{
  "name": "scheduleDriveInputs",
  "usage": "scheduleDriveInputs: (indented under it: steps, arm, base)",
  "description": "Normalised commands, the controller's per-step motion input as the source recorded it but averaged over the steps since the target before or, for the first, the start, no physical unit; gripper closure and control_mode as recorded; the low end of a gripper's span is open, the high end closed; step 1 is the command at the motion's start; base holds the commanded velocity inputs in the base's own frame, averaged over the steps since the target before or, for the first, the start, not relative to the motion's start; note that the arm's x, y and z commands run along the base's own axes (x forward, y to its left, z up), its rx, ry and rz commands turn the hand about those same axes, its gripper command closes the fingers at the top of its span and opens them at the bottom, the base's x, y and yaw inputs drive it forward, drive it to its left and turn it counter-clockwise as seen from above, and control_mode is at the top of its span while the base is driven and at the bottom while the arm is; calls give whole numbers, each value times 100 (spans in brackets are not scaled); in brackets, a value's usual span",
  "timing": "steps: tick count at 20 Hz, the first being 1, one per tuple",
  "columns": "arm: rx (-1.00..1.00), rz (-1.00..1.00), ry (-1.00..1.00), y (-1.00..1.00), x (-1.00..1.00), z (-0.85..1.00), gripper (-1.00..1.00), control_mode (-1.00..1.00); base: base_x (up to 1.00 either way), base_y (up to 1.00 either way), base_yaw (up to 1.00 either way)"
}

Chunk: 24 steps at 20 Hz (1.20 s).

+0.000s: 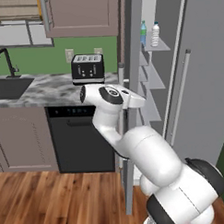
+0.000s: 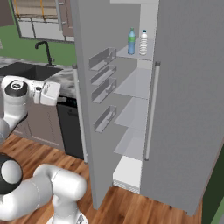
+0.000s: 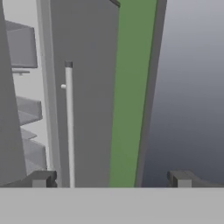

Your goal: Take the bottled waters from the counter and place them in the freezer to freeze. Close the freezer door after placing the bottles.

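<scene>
Both bottled waters stand upright side by side on the top shelf of the freezer (image 2: 135, 83): the blue-tinted one (image 1: 143, 33) (image 2: 131, 41) on the left, the whitish one (image 1: 155, 34) (image 2: 143, 42) on the right. The freezer door (image 2: 87, 113) (image 1: 127, 48) stands wide open, its inner bins (image 2: 103, 59) facing the shelves. My hand (image 1: 132, 101) (image 2: 47, 92) hovers at mid height by the door's free edge, on its outer side. My gripper (image 3: 112, 179) is open with nothing between its fingertips (image 3: 43, 178). The counter (image 1: 48, 91) carries no bottle.
A black toaster (image 1: 87, 68) sits on the counter beside the fridge, with a black sink (image 1: 9, 88) and faucet (image 1: 5, 61) further left. A black dishwasher (image 1: 82, 138) is under the counter. The right fridge door (image 2: 188, 109) is closed, its bar handle (image 3: 69, 127) ahead of my hand.
</scene>
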Motion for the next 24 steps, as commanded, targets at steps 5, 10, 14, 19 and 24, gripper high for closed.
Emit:
scheduleDriveInputs:
  steps: [5, 10, 14, 19, 24]
  arm:
    - [0, 0, 0, -50, 13, -3, -100, -100]
    - [0, 0, 0, -47, 17, -4, -100, -100]
    - [0, 0, 0, -36, 16, -3, -100, -100]
    - [-8, 2, -6, 34, -34, -1, -100, -100]
    - [-26, 5, -20, 99, -60, 0, -100, -100]
  base:
    - [0, 0, 0]
    - [0, 0, 0]
    - [0, 0, 0]
    - [0, 0, 0]
    - [0, 0, 0]
